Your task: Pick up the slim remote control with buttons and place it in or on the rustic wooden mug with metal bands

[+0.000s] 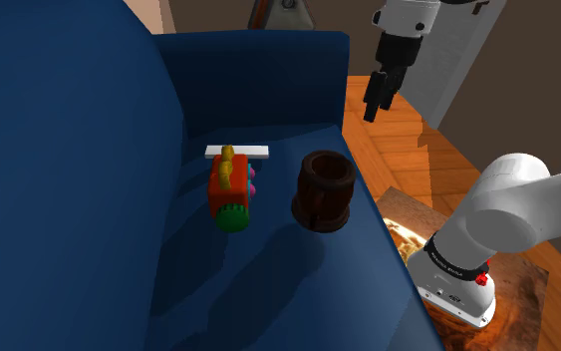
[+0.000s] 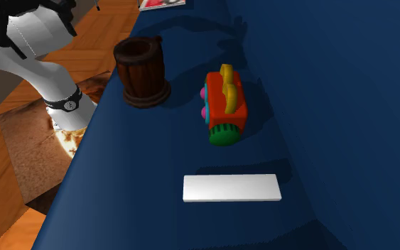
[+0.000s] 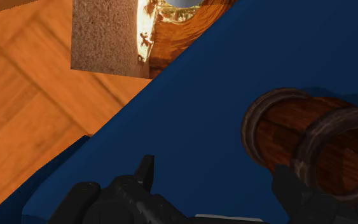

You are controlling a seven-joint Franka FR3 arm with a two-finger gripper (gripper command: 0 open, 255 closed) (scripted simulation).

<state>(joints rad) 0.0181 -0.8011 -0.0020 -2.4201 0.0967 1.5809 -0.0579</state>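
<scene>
My gripper [image 1: 378, 98] hangs high beside the blue sofa [image 1: 268, 269], its 2 fingers spread with nothing between them, so I judge the pick not yet begun. The remote [image 2: 231, 188], a plain white slab, lies flat on the seat near the toy [image 2: 224, 106]. The mug [image 2: 141, 71] stands upright, mouth free for a drop.

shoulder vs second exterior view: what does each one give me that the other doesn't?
Shoulder view's extra: the sofa's far arm. Second exterior view's extras: the flat white remote with its whole top face unobstructed, where the shoulder view has the toy overlapping it, plus a red-and-white item at the top edge. Shared: blue sofa, dark banded wooden mug, toy beside it, remote beyond the toy, white arm, gripper, wooden floor.
</scene>
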